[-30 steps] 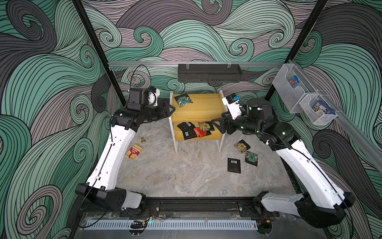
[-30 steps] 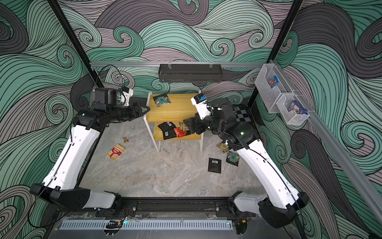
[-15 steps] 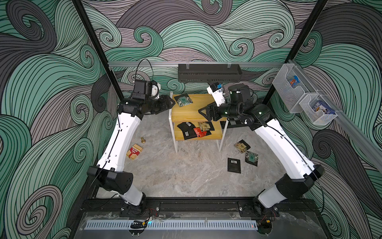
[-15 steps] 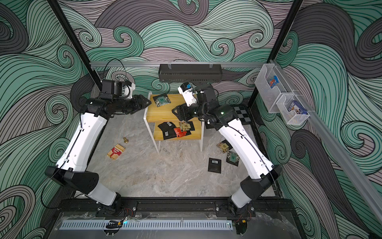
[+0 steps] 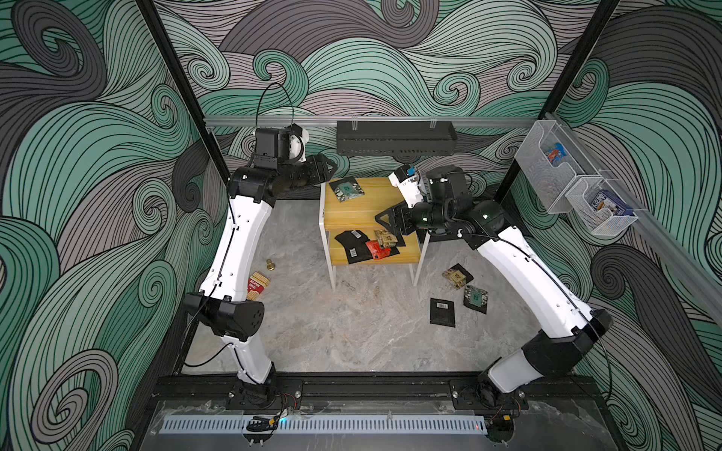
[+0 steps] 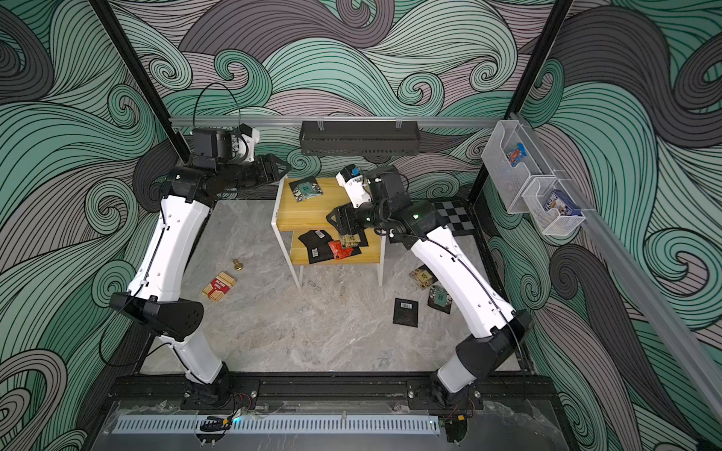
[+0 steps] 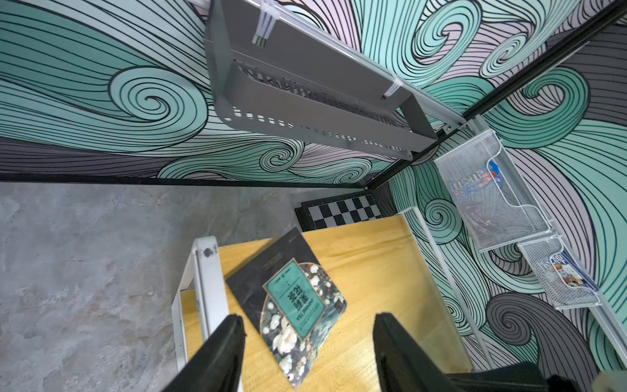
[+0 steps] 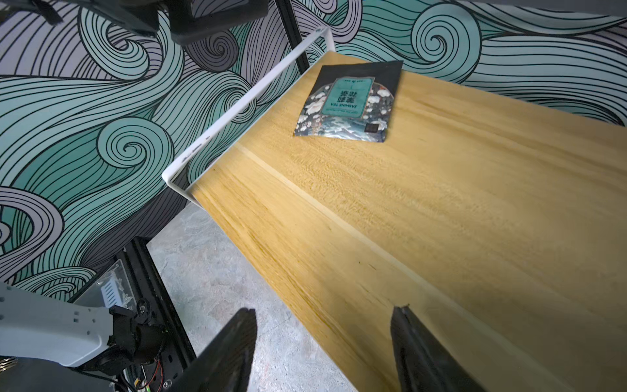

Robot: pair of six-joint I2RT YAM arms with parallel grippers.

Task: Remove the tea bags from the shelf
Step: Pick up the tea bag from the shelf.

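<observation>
A long black perforated metal tray point(image 5: 394, 137) hangs on the back wall above the shelf point(image 5: 365, 213). Two white wire baskets point(image 5: 536, 172) holding blue packets hang on the right wall, and a checkered board point(image 6: 453, 218) lies behind the shelf's right side. On the grey marbled table point(image 5: 351, 332), left of the shelf, lie a red-and-tan striped box point(image 5: 258, 284) and a small brass piece point(image 5: 270, 265). The shelf has two yellow wood-grain boards in a thin white metal frame. A flat, square teal tea bag point(image 5: 347, 189) with a glossy flowered face lies at the back left corner of the top board. A heap of tea bags point(image 5: 353, 250), black, red and tan, overlaps on the lower board, and three more tea bags point(image 5: 442, 311) lie flat on the table right of the shelf. The left gripper point(image 7: 308, 319) is at the top board's back left corner, its jaws wide apart above and to the left of the teal tea bag and gripping nothing. One of its fingers point(image 7: 220, 353) is just beside the white frame rail. The right gripper point(image 8: 322, 310) hovers over the top board's front edge, its jaws wide apart and empty.
</observation>
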